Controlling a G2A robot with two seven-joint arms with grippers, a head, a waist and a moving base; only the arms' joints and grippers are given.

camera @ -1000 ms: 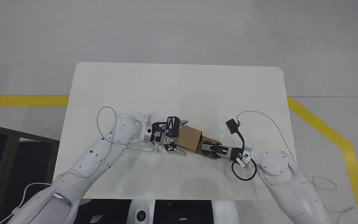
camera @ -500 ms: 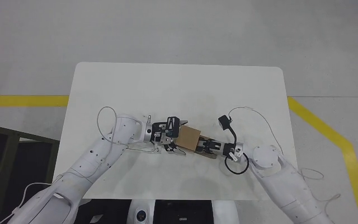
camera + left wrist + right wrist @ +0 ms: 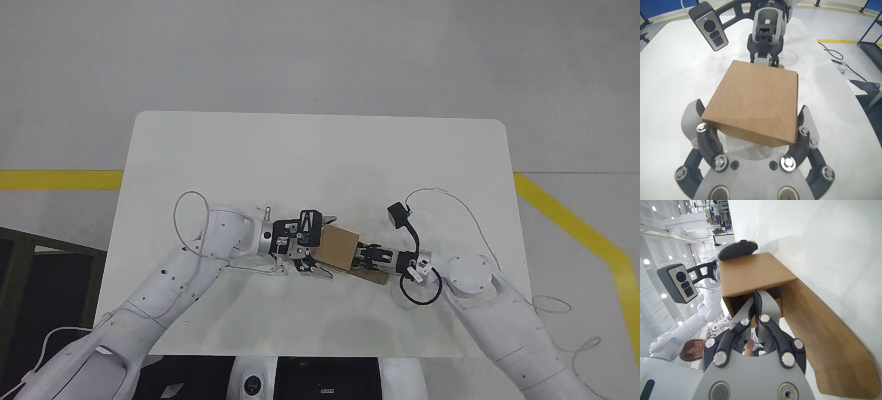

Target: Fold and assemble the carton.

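A brown carton [image 3: 340, 247] lies on the white table [image 3: 300, 150] near its middle. My left gripper [image 3: 321, 246] holds the carton's closed end, one finger on each side. In the left wrist view the carton [image 3: 755, 102] fills the span between the fingers [image 3: 694, 109] of my left gripper [image 3: 750, 107]. My right gripper [image 3: 363, 258] is at the opposite, open end. Its shut fingertips [image 3: 759, 298] poke into the opening of the carton [image 3: 753, 273]. One long flap [image 3: 829, 332] stands open along the table beside my right gripper [image 3: 755, 293].
A black wrist camera [image 3: 399, 213] and a looping cable [image 3: 470, 215] stand off the right arm. The table top is bare around the carton, with wide room toward the far edge [image 3: 320, 116]. A yellow floor line [image 3: 60, 180] runs beside the table.
The right arm has moved left, pushing its shut gripper further into the carton's open end. The left arm and the carton have stayed in place.
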